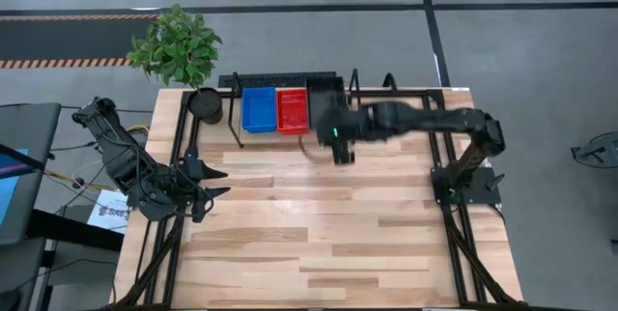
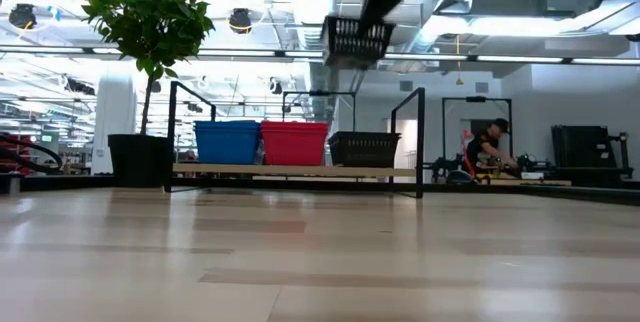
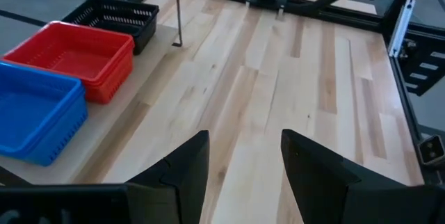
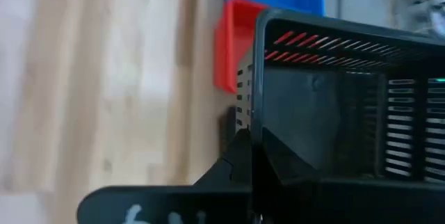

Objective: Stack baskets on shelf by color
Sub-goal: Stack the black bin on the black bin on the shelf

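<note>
Shelf (image 1: pixel 290 139) stood along the table's (image 1: pixel 319 243) far edge, nearer the far left corner. On it, three basket stacks in a row, touching: one (image 1: pixel 259 109) leftmost, another (image 1: pixel 292 111) in the middle, a third (image 2: pixel 364 148) at the right end. A pot (image 1: pixel 205 104) sat just left of the shelf. Right gripper (image 1: pixel 340 137) hung above the right-end stack, holding a basket (image 2: pixel 357 39) aloft. Left gripper (image 1: pixel 214 182) waited near the left edge.

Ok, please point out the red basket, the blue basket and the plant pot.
red basket (image 2: pixel 294 144), low view, front wall.
blue basket (image 2: pixel 228 143), low view, front wall.
plant pot (image 2: pixel 139 159), low view, side wall.
</note>
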